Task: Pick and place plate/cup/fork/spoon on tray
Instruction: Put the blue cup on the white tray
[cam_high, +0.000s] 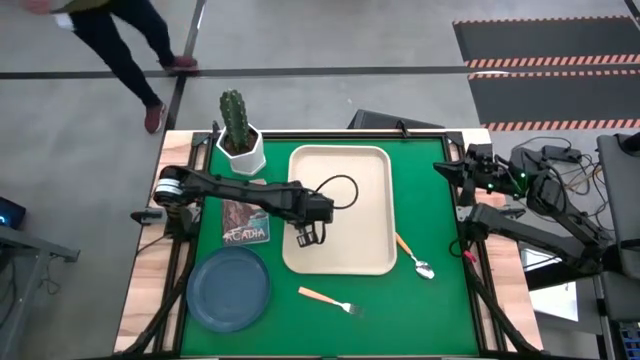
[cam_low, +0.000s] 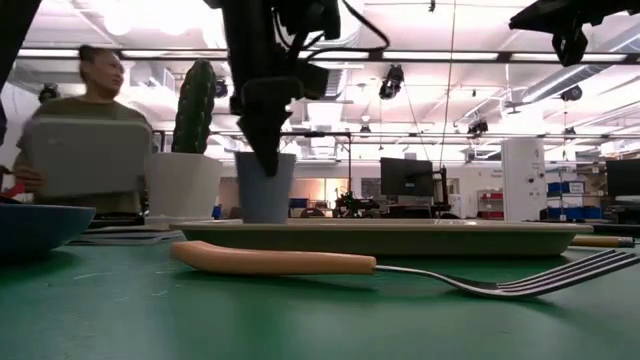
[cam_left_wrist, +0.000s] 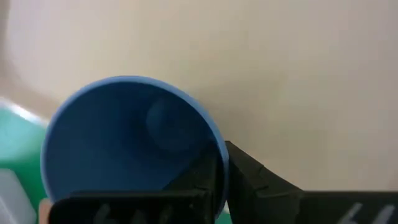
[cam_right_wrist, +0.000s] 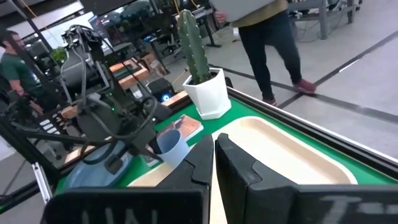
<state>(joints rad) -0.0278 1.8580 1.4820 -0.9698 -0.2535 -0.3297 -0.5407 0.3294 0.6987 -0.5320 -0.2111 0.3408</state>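
Observation:
My left gripper is over the near left corner of the beige tray, shut on the small blue cup. The cup also shows in the left wrist view and the right wrist view. The dusty-blue plate lies flat on the green mat, left of the tray. The fork lies on the mat in front of the tray. The spoon lies on the mat right of the tray. My right gripper is shut and empty, raised at the table's far right. My left gripper holds the cup by its rim wall, one finger inside the cup and one outside. The fingers come from above, pointing down. The cup is about upright with its mouth up, at the tray's floor; whether it rests there I cannot tell.
A white pot with a green cactus stands at the far left by the tray's corner. A printed card lies between pot and plate. A cable loops over the tray. A person stands beyond the far left edge.

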